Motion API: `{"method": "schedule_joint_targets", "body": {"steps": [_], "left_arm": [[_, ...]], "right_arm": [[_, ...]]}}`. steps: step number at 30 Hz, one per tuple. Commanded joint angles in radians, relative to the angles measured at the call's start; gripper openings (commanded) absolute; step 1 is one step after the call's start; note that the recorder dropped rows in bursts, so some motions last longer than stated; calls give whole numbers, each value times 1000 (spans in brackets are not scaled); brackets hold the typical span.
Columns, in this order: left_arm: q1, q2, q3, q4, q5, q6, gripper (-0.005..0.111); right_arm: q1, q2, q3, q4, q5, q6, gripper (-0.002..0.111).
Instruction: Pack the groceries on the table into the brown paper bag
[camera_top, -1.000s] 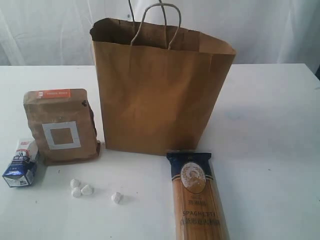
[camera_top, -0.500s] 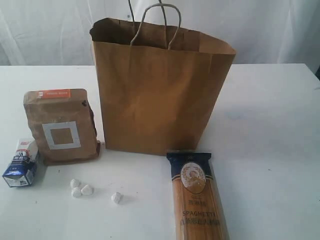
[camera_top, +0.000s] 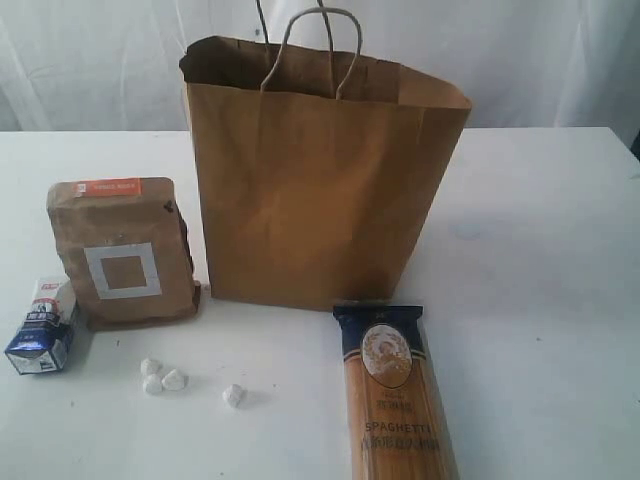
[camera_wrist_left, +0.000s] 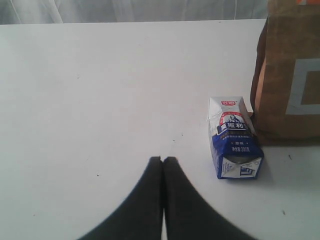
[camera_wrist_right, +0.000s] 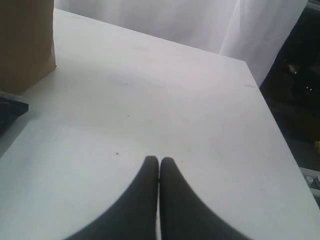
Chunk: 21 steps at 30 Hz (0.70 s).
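We note small blue-white carton (camera_top: 40, 340) lying far left on table (camera_top: 540, 250), just beside brown pouch (camera_top: 122, 250), which stands upright. Four white lumps (camera_top: 173, 379) scattered in front of pouch. Brown paper bag (camera_top: 320, 190) upright mid-table, mouth open, close right of pouch. Spaghetti packet (camera_top: 395, 400) flat in front of bag, top end at bag's base. Left gripper (camera_wrist_left: 162, 159) pressed together above table, near carton. Right gripper (camera_wrist_right: 159, 159) pressed together too, above table right of bag. Against earlier frames we see nothing moved.

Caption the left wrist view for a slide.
Shut left tool over white table; blue-white carton lies beside brown pouch.
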Motion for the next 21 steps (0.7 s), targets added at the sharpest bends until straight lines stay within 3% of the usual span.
{"method": "schedule_joint_targets", "body": {"steps": [1,4,7,10,12,15,17,21], "left_arm": [[-6,-4,4,-1,-1,-1,0],[-6,-4,4,-61,-48,-45,0],[-6,-4,4,-198,-195,-183,0],[-6,-4,4,-204,-454,-214,0],[-6,-4,4,-204,-700,-220,0],[-6,3,-7,-251,-985,-158,0],[-6,29,-79,-294,-996,-151,0],[-6,131,-293,-295,-864,-131,0]], "right_arm": [[-5,-3,1,-2,-2,-8,0],[-5,-3,1,-2,-2,-8,0],[-5,-3,1,-2,-2,-8,0],[-5,-3,1,-2,-2,-8,0],[-5,-3,1,-2,-2,-8,0],[-5,-3,1,-2,-2,-8,0],[-5,-3,1,-2,-2,-8,0],[-5,-3,1,-2,-2,-8,0]]}}
